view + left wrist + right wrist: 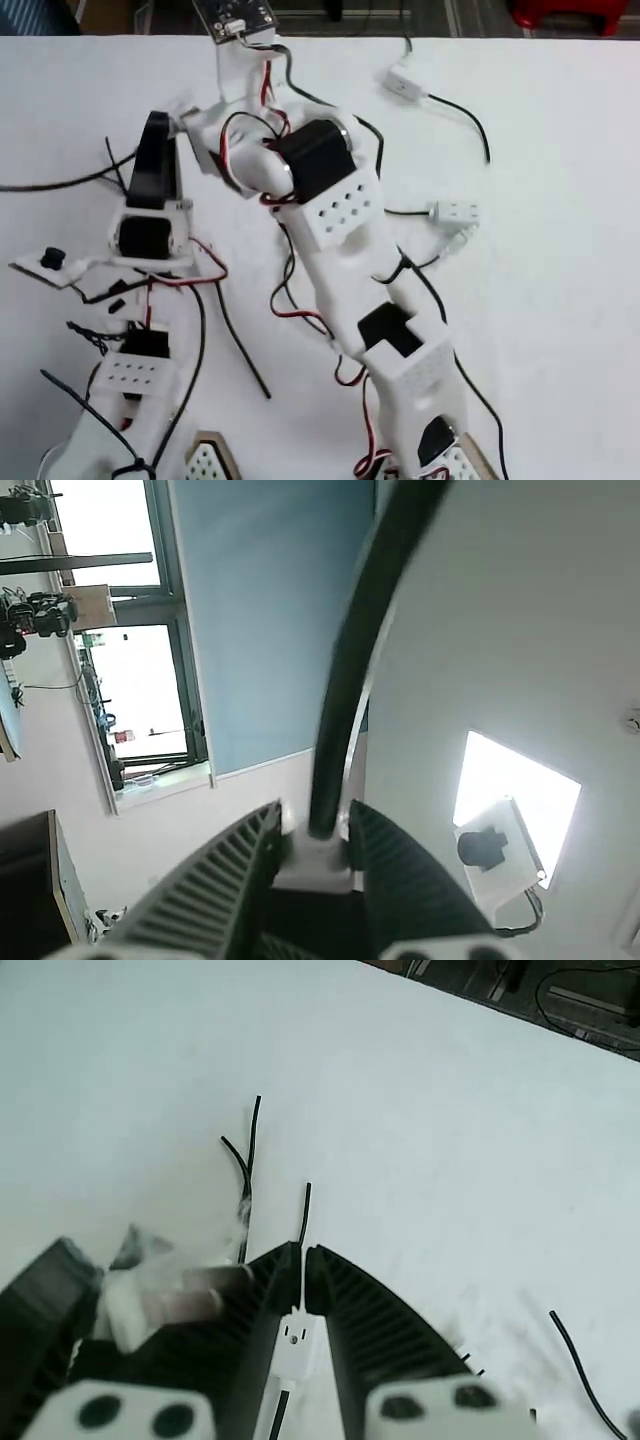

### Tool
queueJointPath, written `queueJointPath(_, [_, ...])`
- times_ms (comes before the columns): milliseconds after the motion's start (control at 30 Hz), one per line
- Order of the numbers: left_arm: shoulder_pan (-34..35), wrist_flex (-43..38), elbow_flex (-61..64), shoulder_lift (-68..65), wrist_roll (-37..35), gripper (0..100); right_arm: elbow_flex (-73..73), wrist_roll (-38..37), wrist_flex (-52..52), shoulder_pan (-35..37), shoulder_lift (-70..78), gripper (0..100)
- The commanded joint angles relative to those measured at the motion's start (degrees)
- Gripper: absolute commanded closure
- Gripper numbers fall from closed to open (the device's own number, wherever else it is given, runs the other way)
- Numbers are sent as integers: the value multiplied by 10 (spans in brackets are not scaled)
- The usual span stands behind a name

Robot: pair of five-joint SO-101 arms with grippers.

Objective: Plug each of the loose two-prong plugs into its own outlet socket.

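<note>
Across the white table point(560, 330) both arms lean in among thin black and red wires point(240, 345). To the right of the arms lie a white socket block point(455, 212) and, further back, another white piece point(402, 82) on a black cord point(470, 115), the two well apart. The left gripper point(315, 818) is tipped up towards the room. Its fingers pinch a white plug point(318, 858), and the plug's black cable point(350, 670) rises past a blue blind point(260, 620), a window point(110, 610) and a bright ceiling panel point(515, 785). Low over the table, the right gripper point(302, 1252) has its fingers almost pressed together on a small white connector point(292, 1335). Beyond the table's far edge the floor point(560, 1000) is dark, with something red point(560, 12) standing on it.
</note>
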State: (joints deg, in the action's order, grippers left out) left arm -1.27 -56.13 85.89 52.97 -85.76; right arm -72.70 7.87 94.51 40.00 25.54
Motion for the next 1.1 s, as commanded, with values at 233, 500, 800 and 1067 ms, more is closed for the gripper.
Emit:
queueJointPath(233, [-17,-10,2,14,-5,975,-8,-2,-37,-10,-36,979])
queueJointPath(500, [-13,-9,2,14,-3,975,-6,-42,-31,-5,-38,979])
queueJointPath(800, [22,-10,-3,14,-4,975,-8,-102,-9,29,-39,979])
queueJointPath(1067, [21,-11,-3,14,-4,975,-8,-104,-16,29,-39,979])
